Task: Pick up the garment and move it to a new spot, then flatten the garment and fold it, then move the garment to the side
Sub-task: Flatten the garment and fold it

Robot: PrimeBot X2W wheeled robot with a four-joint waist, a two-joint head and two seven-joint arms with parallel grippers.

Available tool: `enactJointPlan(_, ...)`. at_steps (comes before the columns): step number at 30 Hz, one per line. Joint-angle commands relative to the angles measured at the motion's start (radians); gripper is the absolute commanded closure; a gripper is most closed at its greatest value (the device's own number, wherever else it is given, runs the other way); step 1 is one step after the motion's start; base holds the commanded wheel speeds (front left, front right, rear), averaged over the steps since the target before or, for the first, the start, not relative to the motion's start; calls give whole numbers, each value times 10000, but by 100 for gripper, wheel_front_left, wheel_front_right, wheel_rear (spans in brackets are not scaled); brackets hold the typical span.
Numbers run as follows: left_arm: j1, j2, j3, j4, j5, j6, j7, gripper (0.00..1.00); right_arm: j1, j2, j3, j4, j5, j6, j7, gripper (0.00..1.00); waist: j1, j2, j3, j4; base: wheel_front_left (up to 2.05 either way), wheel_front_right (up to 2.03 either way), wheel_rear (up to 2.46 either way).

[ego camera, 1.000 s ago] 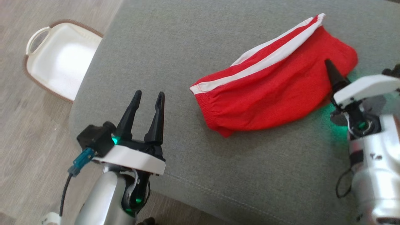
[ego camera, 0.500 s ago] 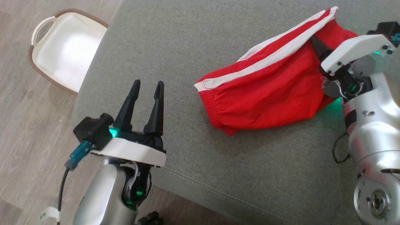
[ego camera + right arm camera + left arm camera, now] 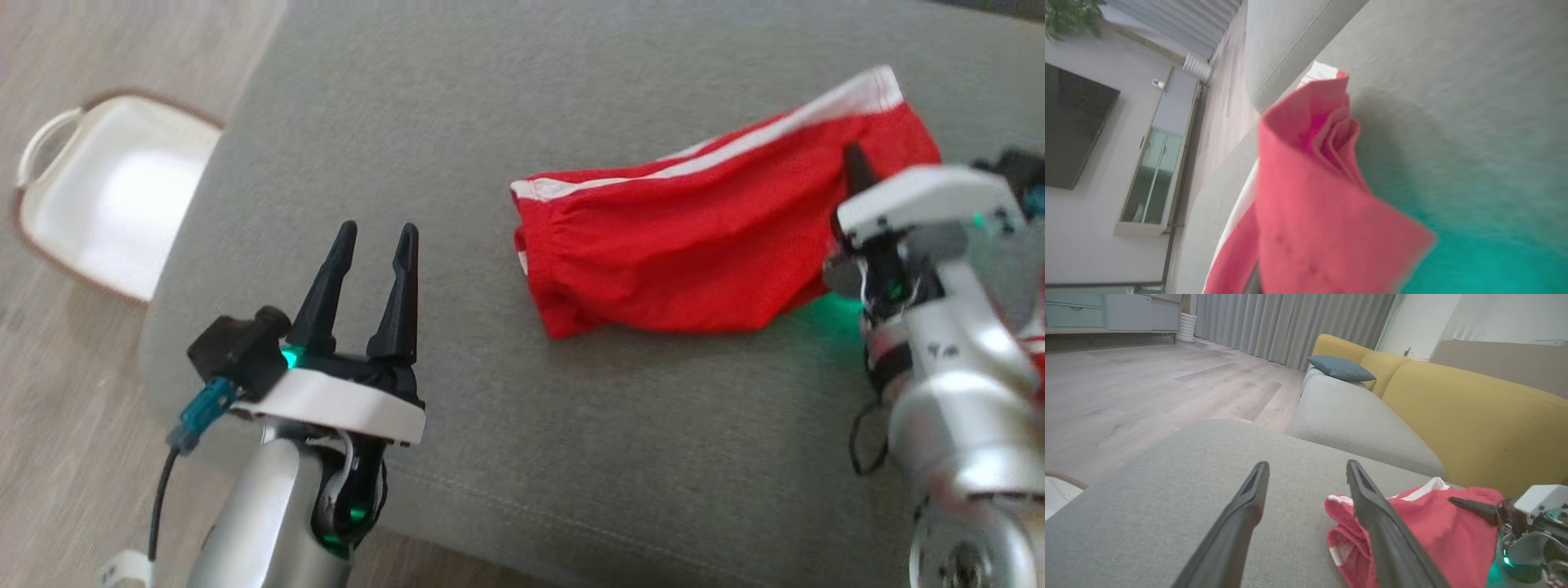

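The garment (image 3: 686, 245) is a pair of red shorts with white side stripes, lying bunched on the grey ottoman (image 3: 490, 122). My right gripper (image 3: 853, 167) is at its right end, one dark finger on top of the cloth, shut on the garment. In the right wrist view the red fabric (image 3: 1306, 196) rises folded from the bottom edge and hides the fingers. My left gripper (image 3: 371, 245) hovers open over the ottoman's front left, well left of the shorts. From the left wrist view, the garment (image 3: 1425, 526) lies just right of my open left gripper (image 3: 1306, 465), with the right gripper (image 3: 1457, 501) on it.
A white basket with a brown rim (image 3: 106, 188) stands on the wooden floor left of the ottoman. Beyond the ottoman are a grey seat, a yellow sofa back (image 3: 1474, 416) and a blue cushion (image 3: 1341, 367). The ottoman's front edge runs below my left gripper.
The head view has shifted. My right gripper went up to the garment's far right end and drew it round; the shorts now lie more level, with less white stripe showing. The left gripper stays open.
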Motion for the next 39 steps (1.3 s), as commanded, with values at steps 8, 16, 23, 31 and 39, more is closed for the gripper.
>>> enactJointPlan(8, 401, 91, 467, -249, 390, -27, -78, 0, 1791, 210, 1001, -940, 1242, 75, -1705, 100, 0, 0, -935, -1376, 0, 0, 0)
enactJointPlan(16, 630, 91, 414, -257, 562, -27, -78, 0, 3278, 210, 2094, -1414, 2862, 75, -2586, 100, 0, 0, -1174, -1646, 0, 0, 0)
enactJointPlan(23, 798, 91, 516, -186, 684, -112, -78, 0, 3059, 210, 2654, -2037, 2984, 75, -3370, 100, 0, 0, -1274, -1510, 0, 0, 0)
enactJointPlan(31, 892, 91, 478, -28, 634, -62, -78, 0, 3381, 210, 4251, -3755, 3313, 75, -3506, 100, 0, 0, -1473, -1302, 0, 0, 0)
enactJointPlan(39, 866, 91, 405, 25, 653, -39, -78, 0, 3652, 210, 5906, -4597, 3744, 75, -3528, 100, 0, 0, -1591, -1036, 0, 0, 0)
